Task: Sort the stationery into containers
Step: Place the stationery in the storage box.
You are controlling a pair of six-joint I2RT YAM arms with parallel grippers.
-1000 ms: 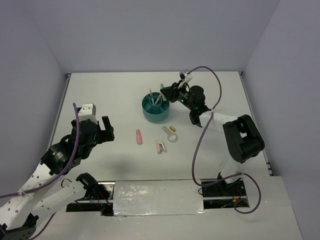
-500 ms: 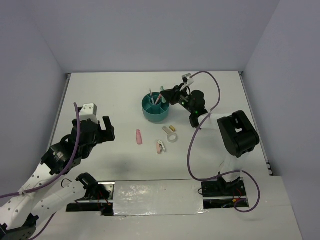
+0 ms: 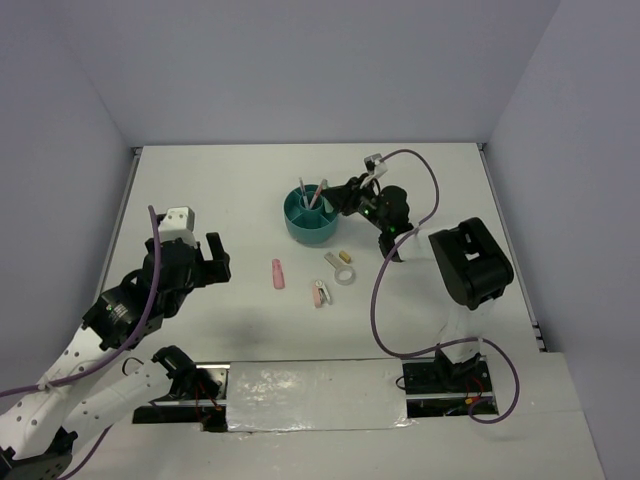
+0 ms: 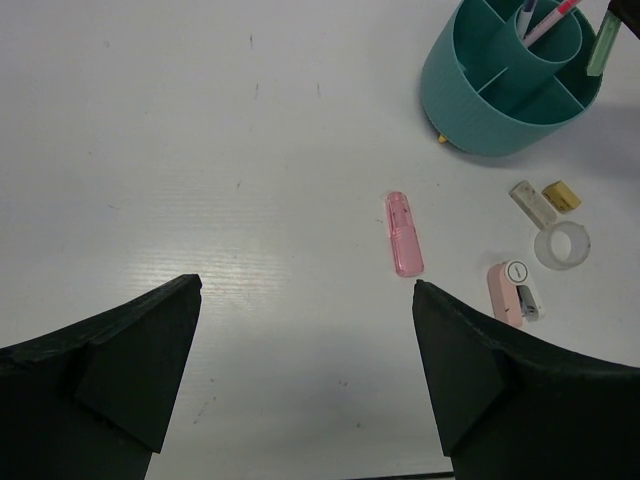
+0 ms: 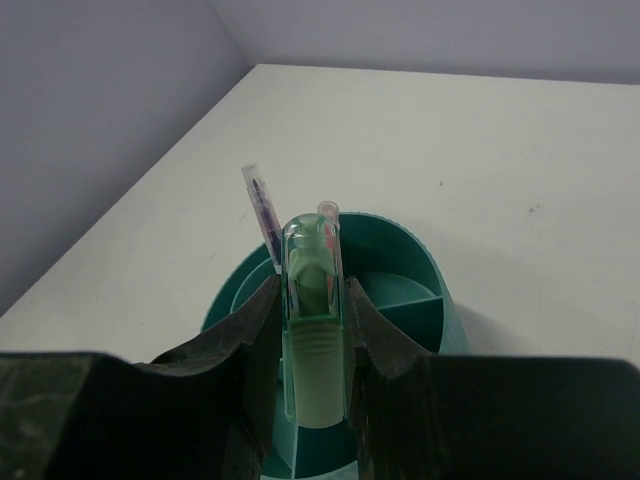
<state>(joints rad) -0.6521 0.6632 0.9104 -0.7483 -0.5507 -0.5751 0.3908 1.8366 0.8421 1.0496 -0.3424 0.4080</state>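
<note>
Teal organiser point(image 3: 301, 229), one pink pen point(image 4: 556, 14), one grey pen point(image 5: 261, 206)

teal organiser point(image 4: 500, 110), outer wall finely ribbed. translucent pink capsule point(image 4: 404, 234). pale-green capsule point(image 5: 313, 350). clip point(image 4: 515, 293) pink and white. tape ring point(image 4: 561, 245) clear. small piece point(image 4: 561, 195) yellowish. pen point(image 4: 556, 14) pink. table point(image 4: 200, 150) white. left gripper point(image 4: 306, 290) and right gripper point(image 5: 311, 290) black.

The top external camera looked down from above the near edge, covering the whole table point(image 3: 220, 200). The left wrist camera looked steeply down from well back. The right wrist camera sat close above the teal organiser point(image 3: 312, 230), which all three views shared.
</note>
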